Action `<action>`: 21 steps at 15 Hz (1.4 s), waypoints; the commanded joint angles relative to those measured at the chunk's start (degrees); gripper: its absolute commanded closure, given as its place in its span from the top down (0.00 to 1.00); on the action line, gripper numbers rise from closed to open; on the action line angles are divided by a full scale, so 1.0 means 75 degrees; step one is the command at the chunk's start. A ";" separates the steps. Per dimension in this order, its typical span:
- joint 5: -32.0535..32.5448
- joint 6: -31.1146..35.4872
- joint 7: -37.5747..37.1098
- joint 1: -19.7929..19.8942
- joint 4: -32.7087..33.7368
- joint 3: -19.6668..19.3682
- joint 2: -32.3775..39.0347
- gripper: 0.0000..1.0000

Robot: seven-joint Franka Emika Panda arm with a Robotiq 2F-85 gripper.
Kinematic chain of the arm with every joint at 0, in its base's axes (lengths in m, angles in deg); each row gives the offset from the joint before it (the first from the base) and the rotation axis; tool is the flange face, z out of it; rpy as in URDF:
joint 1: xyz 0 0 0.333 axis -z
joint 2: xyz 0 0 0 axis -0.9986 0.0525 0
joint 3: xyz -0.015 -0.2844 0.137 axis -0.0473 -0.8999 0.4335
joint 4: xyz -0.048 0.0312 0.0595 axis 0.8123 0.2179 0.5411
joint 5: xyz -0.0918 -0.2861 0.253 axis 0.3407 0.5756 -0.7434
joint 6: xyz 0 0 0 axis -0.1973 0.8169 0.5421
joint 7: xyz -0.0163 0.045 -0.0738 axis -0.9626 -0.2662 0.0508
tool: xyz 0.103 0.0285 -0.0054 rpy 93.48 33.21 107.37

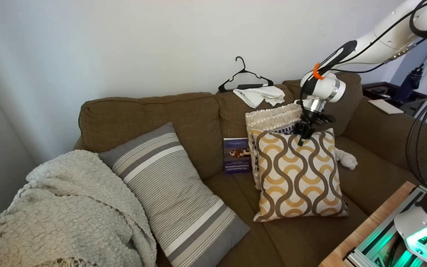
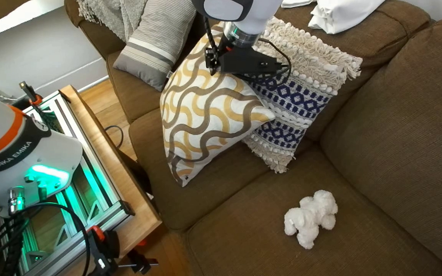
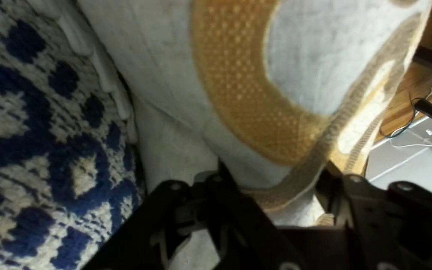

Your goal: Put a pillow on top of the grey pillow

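The pillow (image 1: 297,174), cream with wavy mustard and brown lines, leans upright against the navy-banded cream pillow in both exterior views (image 2: 205,119). My gripper (image 1: 302,138) is at its top edge, pointing down. In the wrist view the two fingers (image 3: 276,168) stand on either side of the pillow's edge (image 3: 234,75), with fabric between them and a crease at one fingertip. I cannot tell whether they squeeze it. The grey pillow (image 1: 184,174), with lighter stripes, lies tilted against the sofa back; it also shows in an exterior view (image 2: 159,38).
The cream pillow with navy bands (image 2: 294,96) touches the pillow's back. A fluffy blanket (image 1: 72,211) lies beside the grey pillow. A purple book (image 1: 237,157) stands between the pillows. A white plush toy (image 2: 311,218) lies on the seat. A hanger (image 1: 244,74) and white cloth (image 1: 260,95) sit above.
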 commanded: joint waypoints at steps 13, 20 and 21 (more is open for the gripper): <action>-0.1608 -0.0264 0.2314 0.0073 -0.1710 0.0912 -0.2864 0.02; -0.1556 -0.0122 0.2376 -0.1251 -0.1675 0.0799 -0.4420 0.02; -0.1415 -0.0164 0.2263 -0.1471 -0.1513 0.0814 -0.4540 0.02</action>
